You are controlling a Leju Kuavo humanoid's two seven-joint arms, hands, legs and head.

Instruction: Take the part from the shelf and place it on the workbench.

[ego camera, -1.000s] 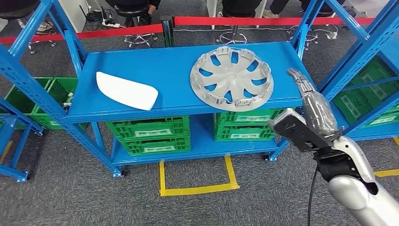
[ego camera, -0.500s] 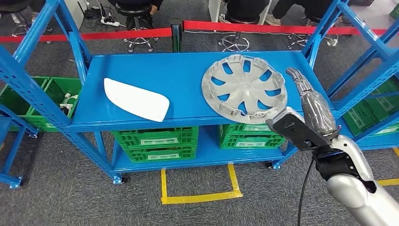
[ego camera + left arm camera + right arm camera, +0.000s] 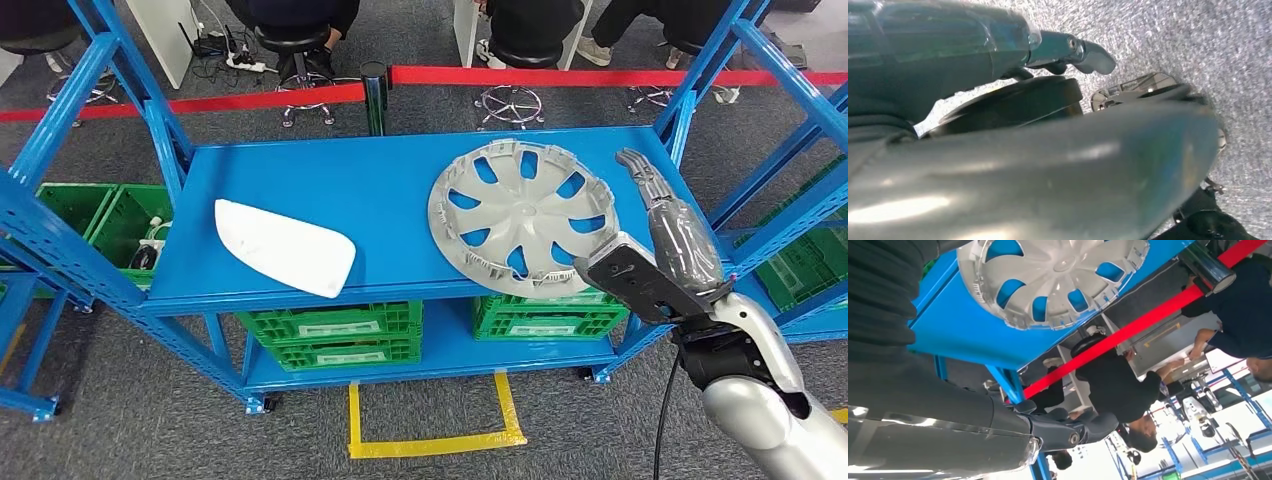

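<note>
Just left of right hand (image 3: 668,225) fingers (image 3: 640,172): hubcap (image 3: 520,216), untouched.

The right hand (image 3: 668,220) hides the wheel cover's (image 3: 520,215) near edge — seated people cropped above.

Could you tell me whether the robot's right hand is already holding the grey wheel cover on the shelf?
No, the right hand is raised just off the right rim of the wheel cover, with fingers extended and nothing in them.

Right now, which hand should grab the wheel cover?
Probably the right hand: it is raised beside the wheel cover on the shelf, holding nothing. The left hand hangs over the floor.
</note>
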